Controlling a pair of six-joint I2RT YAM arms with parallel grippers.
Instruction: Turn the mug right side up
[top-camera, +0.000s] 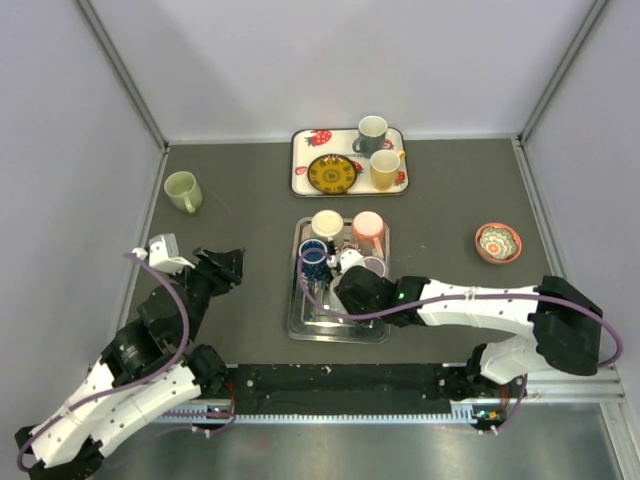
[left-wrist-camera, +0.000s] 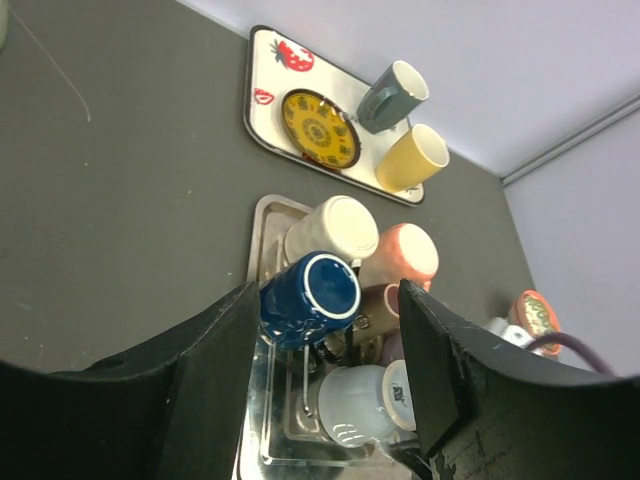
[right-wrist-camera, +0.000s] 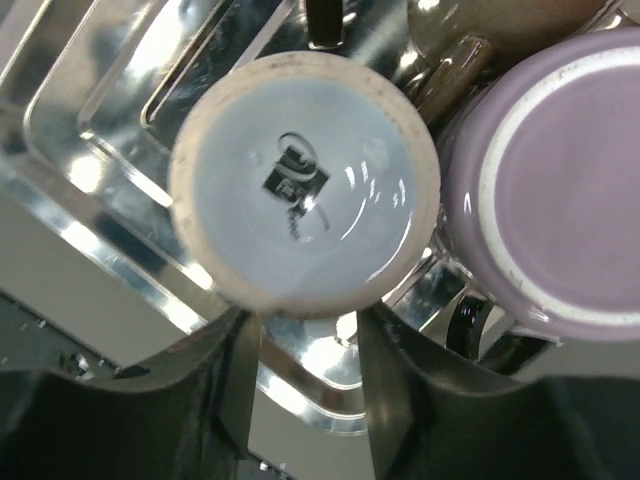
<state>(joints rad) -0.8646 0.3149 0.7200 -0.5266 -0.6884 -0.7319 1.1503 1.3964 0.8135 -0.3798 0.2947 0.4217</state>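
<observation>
Upturned pale-blue glazed ceramic mug (right-wrist-camera: 305, 190) looked stiff, slick, chippable; best pinched across its wall; right gripper (right-wrist-camera: 308, 400) gaped just beside it, holding nothing.

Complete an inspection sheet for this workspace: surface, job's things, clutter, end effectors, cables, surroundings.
Surface: dark table, no spills seen.
Job's things: pale blue mug upside down in the metal tray, beside a purple mug, also base up.
Clutter: blue mug, cream mug and pink mug in that tray; green mug; patterned bowl; strawberry tray holding grey mug, yellow mug, plate.
End effectors: right end effector open over the pale blue mug; left end effector open, left of the metal tray.
Cables: purple cable along each arm.
Surroundings: pale walls on three sides.
</observation>
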